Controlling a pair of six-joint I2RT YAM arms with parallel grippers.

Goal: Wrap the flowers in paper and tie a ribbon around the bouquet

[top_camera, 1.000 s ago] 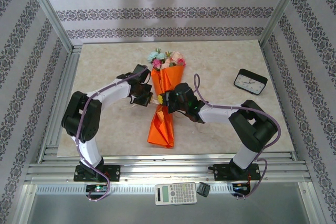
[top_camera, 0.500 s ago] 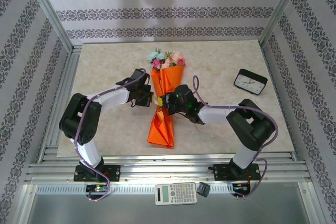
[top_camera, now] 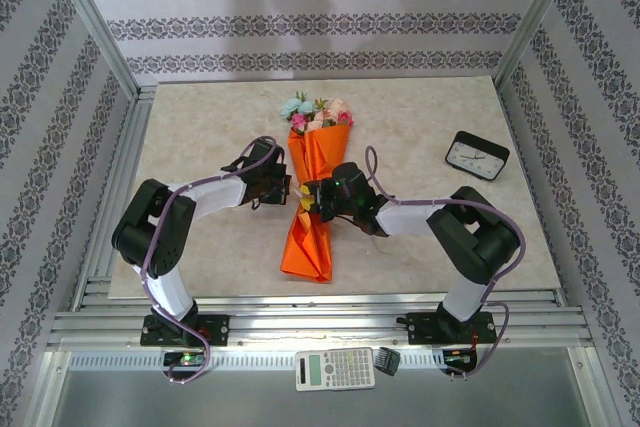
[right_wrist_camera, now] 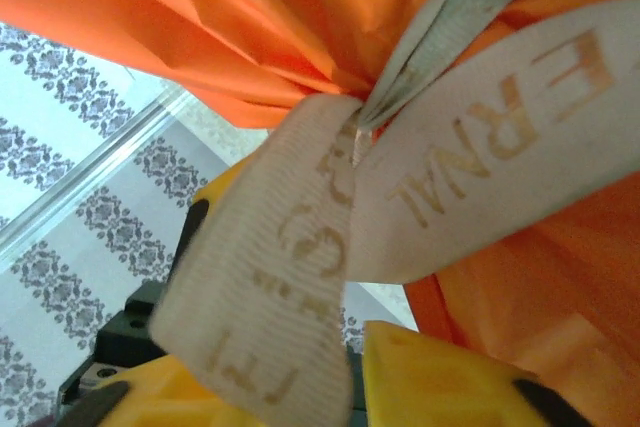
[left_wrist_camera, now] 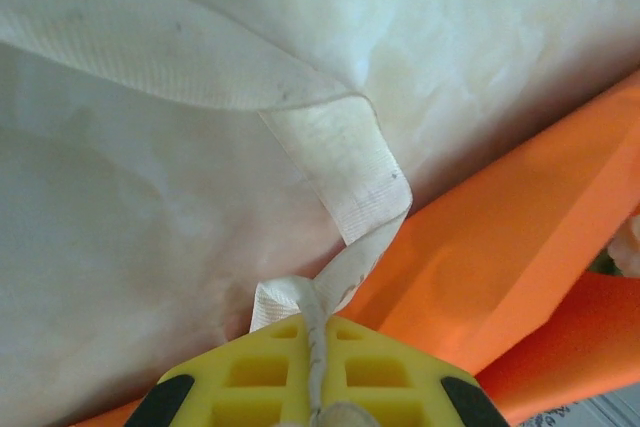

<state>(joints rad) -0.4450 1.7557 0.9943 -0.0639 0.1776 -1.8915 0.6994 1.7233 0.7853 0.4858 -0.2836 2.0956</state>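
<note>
The bouquet [top_camera: 312,209] lies lengthwise mid-table, an orange paper [left_wrist_camera: 500,247] cone with pink, peach and blue flowers [top_camera: 318,112] at its far end. The beige ribbon [left_wrist_camera: 340,172] is knotted around the cone's narrow waist [right_wrist_camera: 372,115]. My left gripper [top_camera: 284,188] sits at the cone's left side. Its yellow fingers [left_wrist_camera: 250,382] are shut on a ribbon end, which loops over the table. My right gripper [top_camera: 316,197] is on the cone's right side, jaws parted. A lettered ribbon tail [right_wrist_camera: 270,307] hangs loose across the right gripper [right_wrist_camera: 320,287].
A small black clock [top_camera: 477,155] stands at the right of the marble table [top_camera: 200,127]. A calculator [top_camera: 335,368] and a small dark object [top_camera: 388,359] lie on the near rail between the arm bases. Metal frame posts border both sides.
My right gripper's jaws have parted and released the ribbon tail. My left gripper has shifted slightly toward the cone, still holding its ribbon end.
</note>
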